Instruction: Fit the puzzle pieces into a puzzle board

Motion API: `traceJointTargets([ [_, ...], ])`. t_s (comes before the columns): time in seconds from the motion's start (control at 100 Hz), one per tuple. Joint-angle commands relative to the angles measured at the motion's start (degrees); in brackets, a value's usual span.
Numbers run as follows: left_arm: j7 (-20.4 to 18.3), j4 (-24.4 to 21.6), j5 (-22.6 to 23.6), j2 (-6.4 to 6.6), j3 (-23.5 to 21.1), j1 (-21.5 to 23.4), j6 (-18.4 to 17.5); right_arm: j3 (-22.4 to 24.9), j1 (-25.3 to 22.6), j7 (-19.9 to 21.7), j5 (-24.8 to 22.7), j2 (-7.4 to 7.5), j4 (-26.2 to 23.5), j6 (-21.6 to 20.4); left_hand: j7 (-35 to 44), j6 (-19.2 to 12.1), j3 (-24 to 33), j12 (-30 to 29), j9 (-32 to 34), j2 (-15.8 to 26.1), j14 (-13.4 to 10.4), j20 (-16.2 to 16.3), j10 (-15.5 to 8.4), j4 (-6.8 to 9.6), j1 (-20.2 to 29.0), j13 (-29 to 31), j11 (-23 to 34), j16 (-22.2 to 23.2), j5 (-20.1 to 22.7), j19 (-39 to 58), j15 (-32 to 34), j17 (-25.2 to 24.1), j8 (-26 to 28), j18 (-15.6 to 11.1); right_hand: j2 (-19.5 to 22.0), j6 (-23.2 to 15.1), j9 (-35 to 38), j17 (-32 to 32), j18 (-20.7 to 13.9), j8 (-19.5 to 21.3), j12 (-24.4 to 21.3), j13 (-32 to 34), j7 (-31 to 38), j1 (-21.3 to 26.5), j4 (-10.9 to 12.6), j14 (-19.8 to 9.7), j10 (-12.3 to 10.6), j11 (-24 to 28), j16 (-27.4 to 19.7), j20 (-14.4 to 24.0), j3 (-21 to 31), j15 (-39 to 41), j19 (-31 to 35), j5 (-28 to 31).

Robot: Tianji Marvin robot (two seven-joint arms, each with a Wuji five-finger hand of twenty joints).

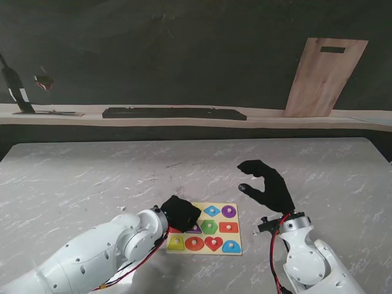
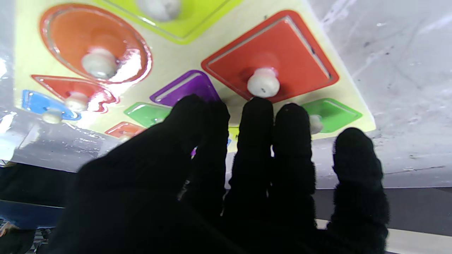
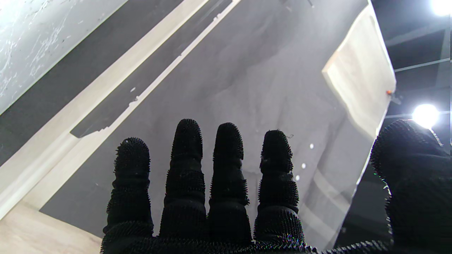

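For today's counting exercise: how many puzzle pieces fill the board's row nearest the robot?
4, left to right: yellow piece, orange circle, red heart, blue piece. The left hand hides only the far-left corner of the board.

One puzzle board [image 1: 239,236] lies on the one marble surface [image 1: 92,177]. Eight puzzle pieces show whole in the stand's view: one blue [image 1: 212,211], one purple [image 1: 228,211], one green [image 1: 209,226], one orange rectangle [image 1: 228,227], one yellow [image 1: 176,243], one orange round [image 1: 195,243], one red heart [image 1: 213,243], plus one blue at the near corner [image 1: 231,247], making eight. Others are hidden under one of two black hands. One wooden board [image 1: 323,76] leans behind.
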Motion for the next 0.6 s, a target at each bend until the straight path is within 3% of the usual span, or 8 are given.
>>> traceJointTargets([
  [0.0, -0.24, 0.35, -0.38, -0.01, 0.30, -0.41, -0.28, -0.07, -0.36, -0.32, -0.20, -0.35, -0.14, -0.26, -0.89, 0.00, -1.20, 1.24, -0.11, 0.81, 0.33, 1.22, 0.80, 0.44, 1.69, 2.02, 2.03, 1.55, 0.60, 1.70, 2.19, 0.25, -1.62, -7.40, 1.09, -1.74, 1.23, -0.53, 0.58, 0.41, 0.30, 1.50, -0.58, -1.49, 0.46, 0.35, 0.25, 0.13, 0.76, 0.88, -0.83, 0.35, 0.01, 0.20],
  [0.33, -1.61, -0.25, 0.67, 0.57, 0.56, -0.81, -1.00, -0.01, -0.35, -0.35, -0.14, -0.37, 0.00, -0.48, -0.29, 0.27, -8.46, -0.06, -1.16, -1.74, 0.23, 1.31, 0.60, -0.79, 0.06, 2.09, 3.98, 1.79, 0.45, 1.76, 2.32, 0.33, -1.47, -7.35, 1.07, -1.77, 1.45, -0.45, 0.56, 0.42, 0.32, 1.72, -0.53, -1.48, 0.46, 0.34, 0.17, 0.19, 0.80, 0.89, -0.83, 0.43, 0.07, 0.22],
  [0.39, -1.97, -0.56, 1.51, 0.81, 0.70, -0.94, -1.03, 0.01, -0.35, -0.35, -0.14, -0.38, 0.02, -0.52, 1.57, -0.18, -10.56, -3.31, -1.56, -2.48, 0.01, 1.36, 0.09, -0.42, -0.42, 2.23, 5.98, 1.87, 0.19, 1.85, 2.38, 0.49, 0.41, -7.38, 1.11, -1.70, 1.51, -0.48, 0.56, 0.42, 0.32, 1.79, -0.50, -1.47, 0.46, 0.31, 0.30, 0.21, 0.81, 0.88, -0.83, 0.46, 0.05, 0.31],
  [0.47, -2.08, -0.83, 2.56, 1.00, 0.89, -1.06, -0.96, 0.02, -0.37, -0.34, -0.12, -0.38, 0.03, -0.56, 6.07, -1.28, -11.10, -2.52, -1.07, -2.79, -0.48, 1.41, -0.75, -0.54, -1.34, 2.56, 8.49, 2.02, -0.63, 2.08, 2.88, 0.85, 4.60, -7.40, 1.09, -1.76, 1.53, -0.45, 0.53, 0.41, 0.32, 1.76, -0.53, -1.46, 0.46, 0.35, 0.27, 0.21, 0.81, 0.88, -0.84, 0.47, 0.05, 0.28],
  [0.59, -0.44, -0.36, 3.49, 0.79, 1.17, -1.08, -0.71, 0.05, -0.40, -0.27, 0.00, -0.38, 0.03, -0.61, 5.83, -0.06, -10.57, -1.90, -2.63, -3.29, -0.66, 1.32, -0.66, -0.36, -1.45, 1.60, 8.57, 2.16, -3.21, 1.84, 2.90, 0.38, 6.23, -7.54, 1.03, -1.70, 1.64, -0.42, 0.57, 0.42, 0.33, 1.89, -0.49, -1.47, 0.46, 0.29, 0.23, 0.22, 0.83, 0.88, -0.82, 0.51, 0.07, 0.44],
])
